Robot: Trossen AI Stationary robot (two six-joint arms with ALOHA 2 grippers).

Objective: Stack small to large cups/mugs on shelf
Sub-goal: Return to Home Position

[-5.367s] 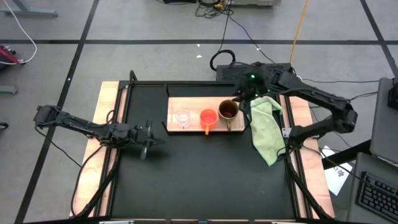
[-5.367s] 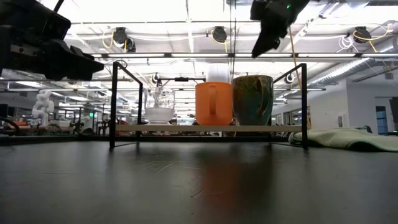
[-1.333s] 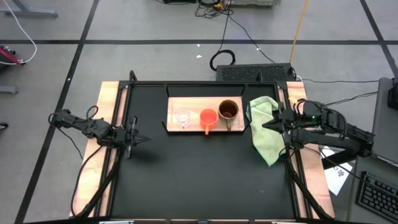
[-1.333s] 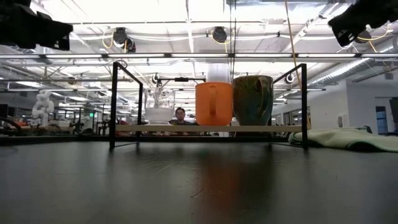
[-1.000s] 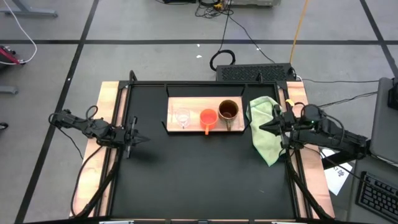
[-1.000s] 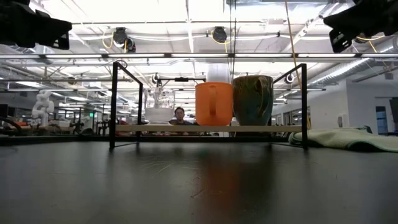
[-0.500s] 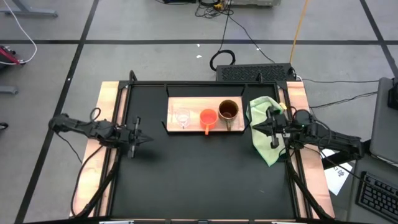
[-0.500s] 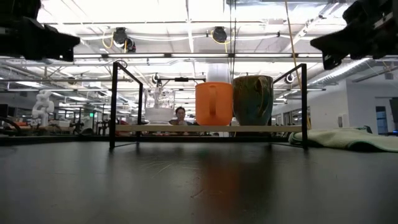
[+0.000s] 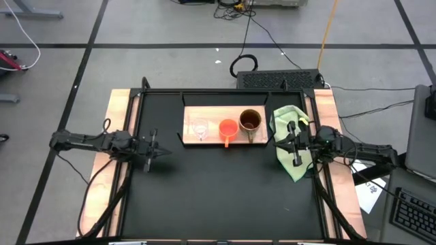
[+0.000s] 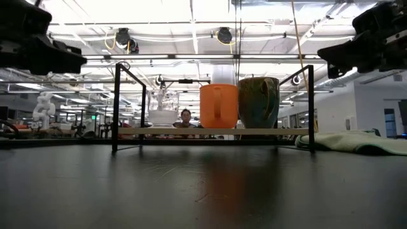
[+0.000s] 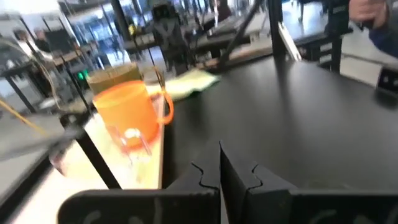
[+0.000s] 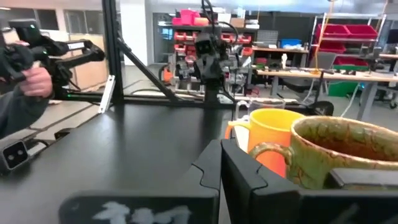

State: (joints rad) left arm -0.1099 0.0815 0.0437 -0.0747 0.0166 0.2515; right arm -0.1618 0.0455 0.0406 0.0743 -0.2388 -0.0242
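Lined up side by side on the shelf, at the far side of the tabletop: clear glass cup, orange mug, brown mug, all upright. Hard to make out in the low view: the glass cup, lost against room clutter. Left gripper over the tabletop's left edge, jaws pressed together, well apart from the shelf. Right gripper above the green cloth, jaws likewise together. Both cut off at the picture's edges in the low view. Brown mug's lower part hidden behind the right gripper in its wrist view.
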